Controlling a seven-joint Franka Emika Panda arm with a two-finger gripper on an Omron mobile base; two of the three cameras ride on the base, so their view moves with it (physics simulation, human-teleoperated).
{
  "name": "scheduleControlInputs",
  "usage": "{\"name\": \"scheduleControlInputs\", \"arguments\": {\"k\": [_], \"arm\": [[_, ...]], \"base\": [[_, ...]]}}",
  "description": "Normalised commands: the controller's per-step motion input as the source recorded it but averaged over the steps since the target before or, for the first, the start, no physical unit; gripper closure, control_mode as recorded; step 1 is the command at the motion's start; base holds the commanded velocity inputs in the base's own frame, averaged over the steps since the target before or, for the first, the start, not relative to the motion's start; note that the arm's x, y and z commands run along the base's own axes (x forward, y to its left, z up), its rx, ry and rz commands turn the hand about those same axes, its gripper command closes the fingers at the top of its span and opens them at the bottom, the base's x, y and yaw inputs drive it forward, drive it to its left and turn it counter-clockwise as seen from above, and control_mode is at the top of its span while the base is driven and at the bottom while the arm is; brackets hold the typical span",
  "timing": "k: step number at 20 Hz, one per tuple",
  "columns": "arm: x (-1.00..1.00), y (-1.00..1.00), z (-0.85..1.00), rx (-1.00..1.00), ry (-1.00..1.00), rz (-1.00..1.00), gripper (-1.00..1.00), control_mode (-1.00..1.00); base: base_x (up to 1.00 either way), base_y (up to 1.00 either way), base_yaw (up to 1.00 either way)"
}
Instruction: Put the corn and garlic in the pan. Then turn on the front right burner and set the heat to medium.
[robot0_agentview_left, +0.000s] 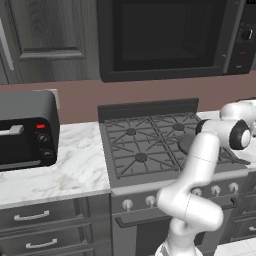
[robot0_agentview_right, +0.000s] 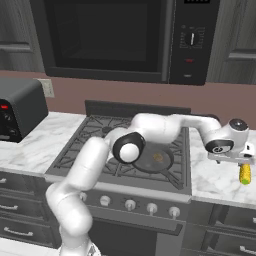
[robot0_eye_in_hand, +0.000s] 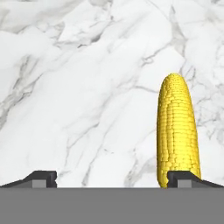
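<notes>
The corn (robot0_eye_in_hand: 177, 131) is a bright yellow cob lying on the white marble counter (robot0_agentview_right: 215, 177) to the right of the stove; in the right base view the corn (robot0_agentview_right: 245, 173) shows just below the hand. My gripper (robot0_eye_in_hand: 113, 179) hangs open right over it, and the cob lies close to the right fingertip (robot0_eye_in_hand: 186, 177) with nothing between the fingers. My gripper (robot0_agentview_right: 237, 162) points down at the counter. The pan (robot0_agentview_right: 152, 160), a dark grey skillet, sits on the stove's front right burner, which it hides, and a small tan lump, the garlic (robot0_agentview_right: 157, 158), lies in it. Behind the arm, the pan (robot0_agentview_left: 186, 144) is partly hidden.
A black toaster oven (robot0_agentview_left: 25, 130) stands on the counter left of the stove (robot0_agentview_left: 140, 145). A microwave (robot0_agentview_right: 115, 40) hangs above the cooktop. Silver knobs (robot0_agentview_right: 130, 204) line the stove front. The pan's handle (robot0_agentview_right: 172, 177) points toward the front edge.
</notes>
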Motion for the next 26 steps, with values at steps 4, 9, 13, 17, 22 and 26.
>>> {"name": "scheduleControlInputs", "arguments": {"k": [4,9,13,17,22,26], "arm": [[0.0,-0.29,-0.11,0.03,0.01,0.0,-1.0,-1.0],[0.0,-0.22,-0.08,0.01,0.01,0.0,-1.0,-1.0],[0.0,-0.13,-0.21,0.0,0.05,0.0,-1.0,-1.0],[0.0,-0.06,-0.05,0.0,0.02,0.0,-1.0,-1.0],[0.01,-0.14,-0.09,0.0,0.02,-0.01,-1.0,-1.0],[0.0,-0.27,-0.24,0.0,0.06,-0.02,-1.0,-1.0]], "base": [[0.0,0.0,0.0],[0.0,0.0,0.0],[0.0,0.0,0.0],[0.0,0.0,0.0],[0.0,0.0,0.0],[0.0,0.0,0.0]]}}
